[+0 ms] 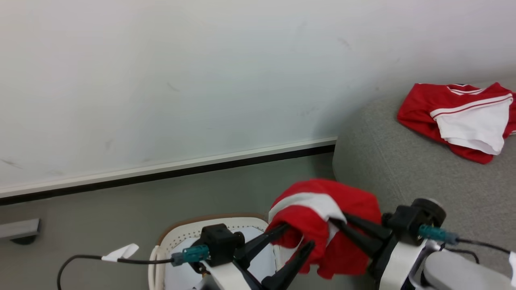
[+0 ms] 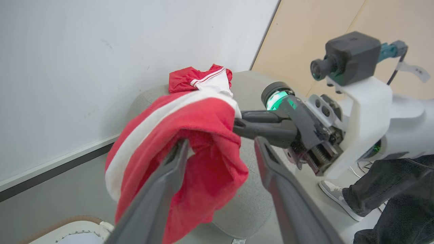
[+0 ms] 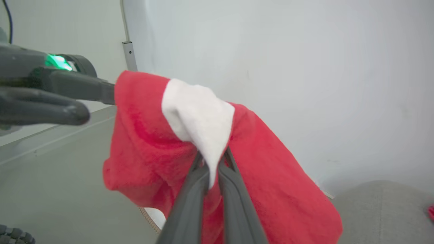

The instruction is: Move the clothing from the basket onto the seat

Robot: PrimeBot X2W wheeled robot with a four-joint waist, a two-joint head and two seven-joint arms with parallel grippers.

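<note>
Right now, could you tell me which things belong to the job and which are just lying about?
Job: red-and-white fabric garment in right tool; second red-and-white garment on grey upholstered seat; cream perforated plastic basket.
Lying about: grey bar on floor; person's grey shoe.

A red-and-white garment lies on the grey seat.

clothing — red, white stripes, grey seat
</note>
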